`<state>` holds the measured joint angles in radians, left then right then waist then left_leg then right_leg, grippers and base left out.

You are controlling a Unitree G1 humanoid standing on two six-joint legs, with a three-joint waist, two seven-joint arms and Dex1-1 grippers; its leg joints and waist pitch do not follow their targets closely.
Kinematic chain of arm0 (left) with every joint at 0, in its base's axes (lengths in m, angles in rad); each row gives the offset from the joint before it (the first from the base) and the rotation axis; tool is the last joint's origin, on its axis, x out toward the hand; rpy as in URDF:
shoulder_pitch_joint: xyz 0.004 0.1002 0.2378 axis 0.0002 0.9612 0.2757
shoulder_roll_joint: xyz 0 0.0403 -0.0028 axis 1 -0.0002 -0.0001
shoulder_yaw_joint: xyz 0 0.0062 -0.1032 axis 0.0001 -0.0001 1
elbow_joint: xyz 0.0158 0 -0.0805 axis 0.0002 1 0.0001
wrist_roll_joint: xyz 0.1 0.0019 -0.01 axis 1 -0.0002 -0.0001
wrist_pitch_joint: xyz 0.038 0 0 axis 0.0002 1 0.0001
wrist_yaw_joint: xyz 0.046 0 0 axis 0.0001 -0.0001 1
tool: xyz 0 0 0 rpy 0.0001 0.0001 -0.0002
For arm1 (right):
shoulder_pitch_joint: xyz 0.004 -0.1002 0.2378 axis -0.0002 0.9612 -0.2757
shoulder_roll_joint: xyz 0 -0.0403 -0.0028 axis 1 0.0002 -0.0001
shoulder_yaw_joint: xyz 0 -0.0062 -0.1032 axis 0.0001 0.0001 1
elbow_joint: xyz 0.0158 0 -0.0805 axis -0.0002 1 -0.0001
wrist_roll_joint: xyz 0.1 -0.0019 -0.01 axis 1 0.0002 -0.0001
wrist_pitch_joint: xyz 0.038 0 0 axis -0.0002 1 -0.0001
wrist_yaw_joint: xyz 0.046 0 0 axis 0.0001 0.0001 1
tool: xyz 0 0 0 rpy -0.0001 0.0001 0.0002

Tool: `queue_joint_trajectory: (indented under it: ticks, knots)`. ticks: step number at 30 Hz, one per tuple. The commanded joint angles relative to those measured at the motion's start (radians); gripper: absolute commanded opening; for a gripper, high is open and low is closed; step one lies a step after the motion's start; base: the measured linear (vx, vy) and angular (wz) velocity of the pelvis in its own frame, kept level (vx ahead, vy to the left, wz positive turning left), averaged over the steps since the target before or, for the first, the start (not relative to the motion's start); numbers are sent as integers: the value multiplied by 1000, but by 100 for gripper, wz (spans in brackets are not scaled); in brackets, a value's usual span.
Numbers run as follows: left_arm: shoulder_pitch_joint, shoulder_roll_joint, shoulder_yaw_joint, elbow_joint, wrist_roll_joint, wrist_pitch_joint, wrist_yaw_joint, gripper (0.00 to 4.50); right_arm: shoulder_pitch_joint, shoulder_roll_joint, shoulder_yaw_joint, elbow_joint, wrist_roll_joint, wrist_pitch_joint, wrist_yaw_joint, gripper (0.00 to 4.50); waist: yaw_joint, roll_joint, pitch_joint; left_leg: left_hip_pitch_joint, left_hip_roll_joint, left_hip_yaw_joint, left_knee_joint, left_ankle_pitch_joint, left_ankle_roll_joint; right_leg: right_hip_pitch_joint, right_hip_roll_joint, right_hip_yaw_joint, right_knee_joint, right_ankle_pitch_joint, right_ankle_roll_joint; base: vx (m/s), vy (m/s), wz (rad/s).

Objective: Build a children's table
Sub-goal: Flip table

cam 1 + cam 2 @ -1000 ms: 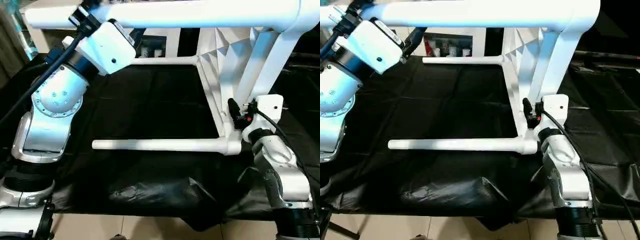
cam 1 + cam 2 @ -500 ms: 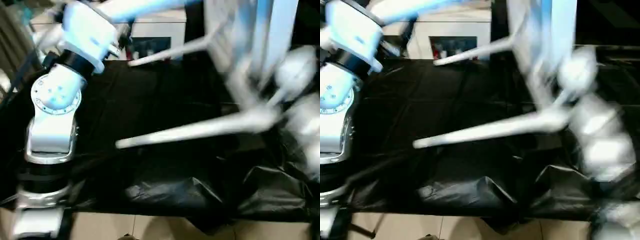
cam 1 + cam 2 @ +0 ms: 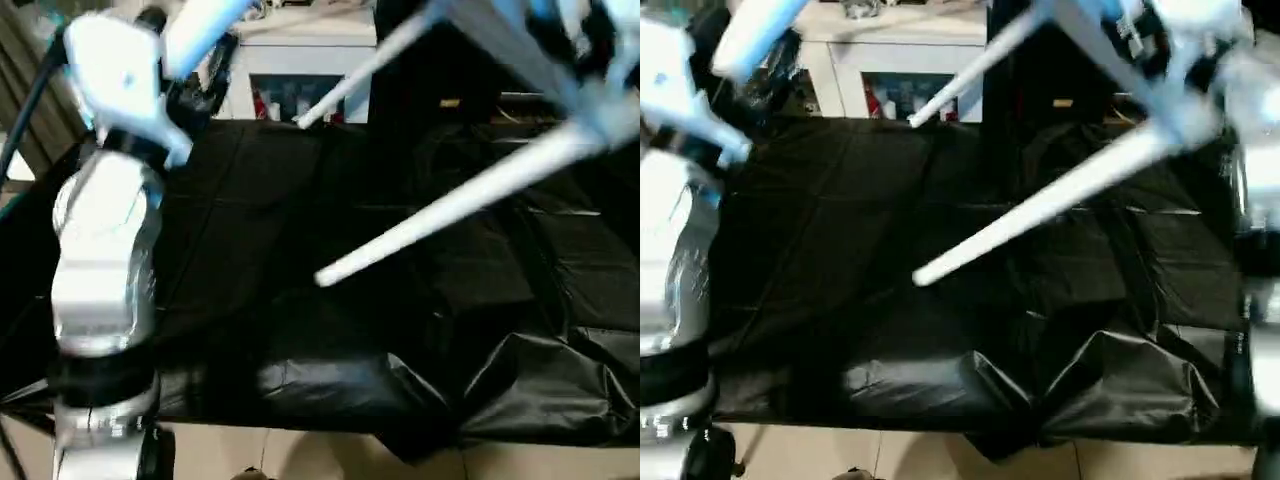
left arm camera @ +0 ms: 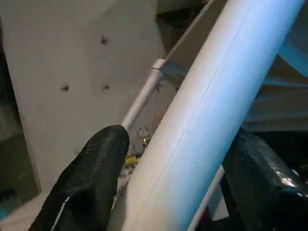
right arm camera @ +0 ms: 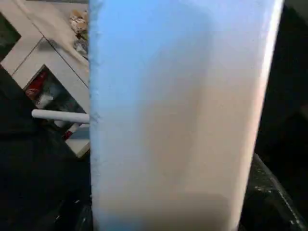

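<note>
We see the table (image 3: 520,60) tipped up above the black cloth (image 3: 300,250), its legs slanting down toward the work surface. Our left gripper (image 4: 178,159) has its two black fingers (image 4: 91,178) set on either side of one white leg (image 4: 207,110), clasping it. The left arm (image 3: 105,250) stands upright at the side of the cloth. Our right gripper (image 5: 168,211) sits against a broad white part of the table; we cannot tell whether it grips. A white cabinet (image 3: 300,60) stands behind.
</note>
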<state>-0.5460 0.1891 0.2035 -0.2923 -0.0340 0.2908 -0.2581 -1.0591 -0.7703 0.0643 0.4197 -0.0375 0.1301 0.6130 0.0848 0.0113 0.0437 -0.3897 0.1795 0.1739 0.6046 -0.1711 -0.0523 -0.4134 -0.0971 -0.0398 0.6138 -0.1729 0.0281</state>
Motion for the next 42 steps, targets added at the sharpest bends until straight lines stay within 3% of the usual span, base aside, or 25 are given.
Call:
queue_joint_trajectory:
  ticks: [1, 2, 3, 5, 6, 7, 9, 14, 17, 20, 21, 23, 26, 27, 31, 33, 34, 35, 36, 38, 39, 40, 41, 42]
  knots:
    - [44, -20, 47, 63, -36, 76, 41, 300, -47, -12, 47, 42, -20, -87, 88, 193, -12, -46, -56, 6, 26, 1, -57, -267, 66, 33, -23, 14, -83, -372, -171, 0, 0, 0]
    - [52, -19, 45, 59, -39, 82, 41, 300, -66, -10, 55, 62, -29, -107, 98, 193, -9, -41, -57, 10, 29, -1, -57, -279, 59, 30, -25, 15, -80, -378, -171, 0, 0, 0]
    - [55, -19, 44, 57, -40, 85, 41, 293, -74, -10, 59, 71, -32, -115, 101, 193, -11, -44, -53, 10, 29, -1, -59, -305, 50, 28, -24, 15, -83, -400, -159, 0, 0, 0]
    - [74, -18, 41, 53, -46, 84, 43, 288, -109, 2, 70, 105, -20, -163, 164, 193, -10, -40, -56, 13, 33, -4, -61, -316, 33, 26, -22, 17, -81, -376, -155, 0, 0, 0]
    - [74, -18, 41, 53, -46, 84, 43, 277, -109, 2, 70, 105, -20, -163, 164, 249, -13, -39, -54, 12, 36, -5, -65, -336, 19, 24, -17, 16, -80, -349, -160, 0, 0, 0]
    - [87, -13, 37, 44, -46, 84, 41, 275, -137, 17, 68, 130, -6, -195, 200, 263, -13, -43, -56, 15, 37, -5, -65, -346, 14, 24, -15, 16, -80, -333, -161, 0, 0, 0]
    - [89, -10, 34, 37, -47, 86, 37, 265, -148, 24, 66, 133, 3, -207, 218, 269, -14, -49, -56, 15, 38, -5, -66, -369, 13, 24, -15, 17, -74, -286, -173, 0, 0, 0]
    - [80, -1, 28, 32, -51, 91, 35, 240, -148, 44, 44, 125, 45, -215, 246, 327, -9, -50, -56, 15, 40, -4, -66, -369, 9, 26, -16, 18, -70, -254, -186, 0, 0, 0]
    - [75, 7, 21, 27, -57, 90, 31, 227, -119, 54, 17, 79, 87, -210, 269, 350, -7, -42, -57, 15, 41, -7, -67, -357, -1, 29, -17, 18, -68, -223, -188, 0, 0, 0]
    - [71, 9, 19, 29, -54, 90, 28, 213, -104, 77, -23, 54, 143, -229, 281, 385, -7, -47, -59, 13, 40, -6, -66, -336, 6, 32, -19, 19, -65, -193, -197, 0, 0, 0]
    - [71, 11, 19, 29, -53, 93, 28, 212, -95, 94, -51, 24, 189, -227, 283, 391, -5, -42, -61, 13, 41, -7, -65, -320, 5, 35, -20, 18, -62, -177, -203, 0, 0, 0]
    - [70, 15, 20, 29, -52, 97, 28, 207, -80, 129, -104, -40, 287, -201, 292, 404, -7, -47, -61, 13, 41, -5, -65, -312, 15, 36, -19, 19, -62, -163, -206, 0, 0, 0]
    - [69, 23, 21, 36, -53, 95, 28, 201, -61, 166, -154, -109, 389, -178, 297, 429, -6, -42, -65, 11, 41, -5, -61, -244, 36, 40, -20, 19, -53, -96, -222, 0, 0, 0]
    - [69, 30, 21, 41, -53, 90, 27, 199, -38, 193, -188, -155, 427, -186, 256, 435, -4, -42, -66, 13, 42, -4, -60, -223, 41, 41, -19, 19, -51, -70, -231, 0, 0, 0]
    - [68, 41, 22, 50, -50, 81, 24, 195, 12, 236, -239, -216, 438, -210, 152, 450, -2, -39, -62, 16, 42, -2, -64, -220, 22, 37, -17, 19, -53, -93, -228, 0, 0, 0]
    - [68, 64, 24, 57, -42, 76, 16, 194, 99, 312, -325, -265, 394, -271, -53, 450, -3, -38, -59, 17, 39, -2, -70, -259, -12, 33, -19, 20, -60, -162, -198, 0, 0, 0]
    - [68, 66, 26, 58, -43, 76, 15, 193, 117, 323, -338, -275, 387, -276, -79, 450, -2, -37, -61, 19, 38, -3, -71, -261, -30, 32, -19, 20, -60, -173, -182, 0, 0, 0]
    - [66, 71, 29, 59, -46, 77, 14, 190, 155, 351, -369, -294, 375, -286, -136, 450, -4, -39, -63, 20, 37, -3, -70, -255, -34, 32, -17, 20, -60, -165, -178, 0, 0, 0]
    - [64, 75, 33, 62, -49, 77, 13, 188, 201, 387, -405, -315, 365, -294, -204, 450, -3, -34, -63, 20, 36, -3, -71, -253, -38, 32, -17, 21, -59, -161, -176, 0, 0, 0]
    - [61, 81, 34, 68, -49, 75, 10, 186, 271, 422, -425, -342, 331, -315, -255, 450, -6, -35, -65, 19, 34, -3, -72, -251, -48, 34, -14, 20, -58, -143, -160, 0, 0, 0]
    - [58, 87, 34, 74, -49, 72, 8, 184, 340, 451, -432, -370, 295, -335, -286, 450, -5, -30, -65, 19, 33, -3, -72, -250, -51, 33, -14, 21, -60, -139, -155, 0, 0, 0]
    - [57, 90, 34, 78, -49, 70, 7, 184, 390, 483, -443, -385, 288, -333, -316, 450, -7, -33, -66, 17, 31, -3, -70, -240, -48, 36, -14, 22, -58, -126, -149, 0, 0, 0]
    - [55, 97, 32, 83, -49, 67, 1, 184, 454, 521, -455, -402, 274, -323, -366, 450, -6, -23, -65, 17, 31, -4, -72, -237, -48, 35, -15, 22, -58, -122, -149, 0, 0, 0]
    - [55, 99, 30, 85, -49, 65, 0, 182, 476, 529, -451, -400, 276, -304, -377, 450, -10, -27, -66, 18, 32, -4, -74, -250, -47, 35, -14, 21, -59, -132, -147, 0, 0, 0]
